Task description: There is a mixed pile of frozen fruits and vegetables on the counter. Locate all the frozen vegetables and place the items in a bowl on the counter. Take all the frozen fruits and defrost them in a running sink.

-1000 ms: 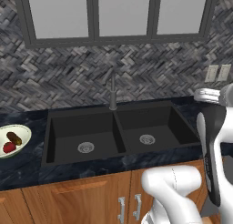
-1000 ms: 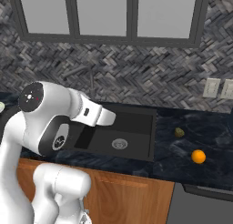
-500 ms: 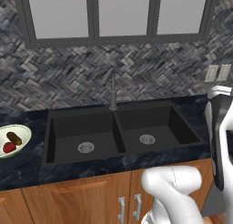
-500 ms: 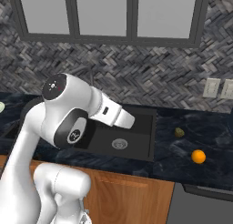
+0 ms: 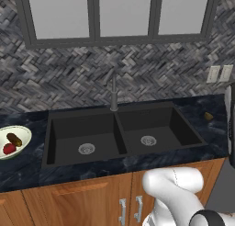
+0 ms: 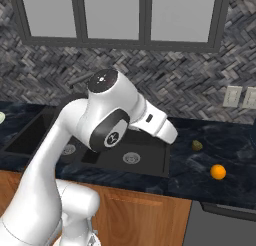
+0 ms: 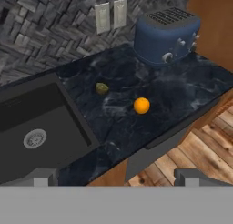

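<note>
Hand view shows our gripper (image 7: 113,177) with jaws spread wide and holding nothing, high above the counter (image 7: 182,95). We judge the orange ball (image 7: 141,105) hard, light and prone to roll; we'd pinch across its middle. The olive lump (image 7: 102,88) sits nearby, the sink (image 7: 27,123) beside, a toaster (image 7: 166,34) well apart.

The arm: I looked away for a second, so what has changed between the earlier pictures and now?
The arm has swung to its right, away from over the sink toward the counter where the orange ball and the yellowish-olive lump lie. Nothing was taken hold of or let go; the jaws stay open. The ball, the lump and the two vegetables in the bowl lie as before.
</note>
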### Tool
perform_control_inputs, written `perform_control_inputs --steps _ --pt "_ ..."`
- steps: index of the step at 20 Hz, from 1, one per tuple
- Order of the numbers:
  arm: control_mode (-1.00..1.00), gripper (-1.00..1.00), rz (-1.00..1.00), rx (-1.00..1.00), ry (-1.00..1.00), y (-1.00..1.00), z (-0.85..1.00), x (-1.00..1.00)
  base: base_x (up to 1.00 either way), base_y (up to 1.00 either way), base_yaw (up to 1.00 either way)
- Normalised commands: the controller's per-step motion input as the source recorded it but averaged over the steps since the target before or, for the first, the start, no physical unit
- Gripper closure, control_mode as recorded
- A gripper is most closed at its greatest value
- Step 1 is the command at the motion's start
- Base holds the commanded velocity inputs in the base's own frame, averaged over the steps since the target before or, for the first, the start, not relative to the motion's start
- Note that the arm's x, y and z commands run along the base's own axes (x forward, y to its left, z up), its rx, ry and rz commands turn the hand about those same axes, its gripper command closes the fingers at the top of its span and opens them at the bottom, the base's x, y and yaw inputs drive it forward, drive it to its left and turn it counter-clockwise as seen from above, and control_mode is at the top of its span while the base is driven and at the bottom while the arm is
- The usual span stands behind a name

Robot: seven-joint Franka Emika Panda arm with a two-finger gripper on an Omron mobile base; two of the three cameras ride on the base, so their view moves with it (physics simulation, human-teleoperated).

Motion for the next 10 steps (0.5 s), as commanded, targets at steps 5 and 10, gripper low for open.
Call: perform_control_inputs --steps 5,10 --pt "-1.00 -1.00 0.00 0.02 0.12 -0.53 -0.03 0.02 0.00 0.00 0.00" --pt "-1.00 -1.00 0.00 0.00 0.05 -0.48 -0.20 0.05 0.00 0.00 0.00"
